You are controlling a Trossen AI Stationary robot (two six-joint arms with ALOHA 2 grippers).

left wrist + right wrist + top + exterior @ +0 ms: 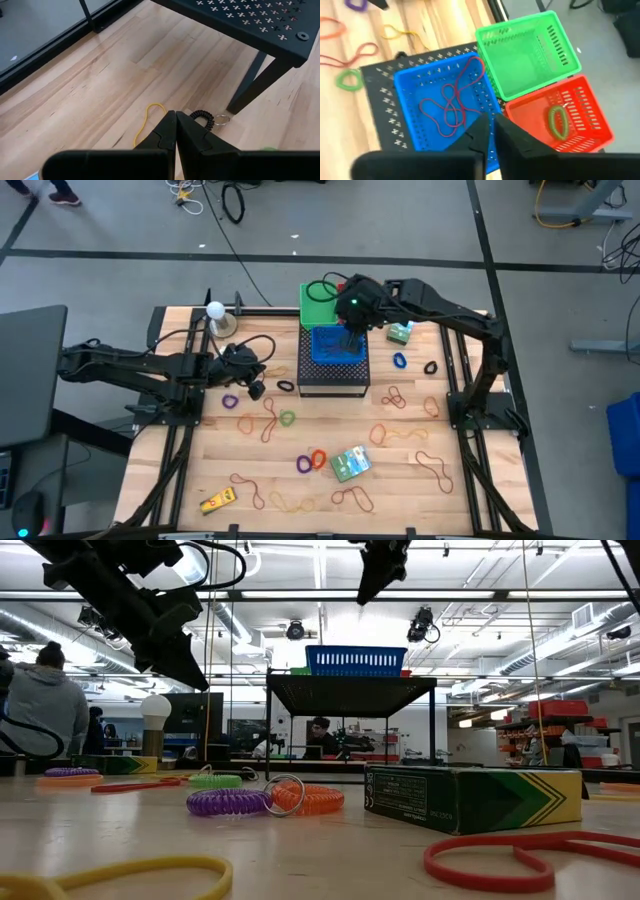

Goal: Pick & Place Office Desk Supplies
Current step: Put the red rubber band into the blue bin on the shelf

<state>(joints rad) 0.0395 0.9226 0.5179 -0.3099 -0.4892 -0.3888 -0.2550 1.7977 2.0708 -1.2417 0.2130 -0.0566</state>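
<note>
Red-brown and tan rubber bands [265,420] lie scattered flat on the wooden table, with coloured rings such as a purple one [303,464] and an orange one [318,458], two green boxes [350,463] and a yellow item [217,500]. A blue basket [440,100] on the black mesh stand [333,375] holds red rubber bands [451,107]. The red basket [560,120] holds a green ring [556,121]; the green basket [527,52] shows nothing inside. My right gripper [490,131] hangs shut above the blue basket. My left gripper [175,125] is shut above the table, over a yellow band [147,120] and a black ring [204,117].
The mesh stand's legs [250,82] stand just beyond my left gripper. A lamp-like white ball on a post [215,310] stands at the far left of the table. A blue ring [400,361] and a black ring [431,367] lie right of the stand. People sit in the room behind.
</note>
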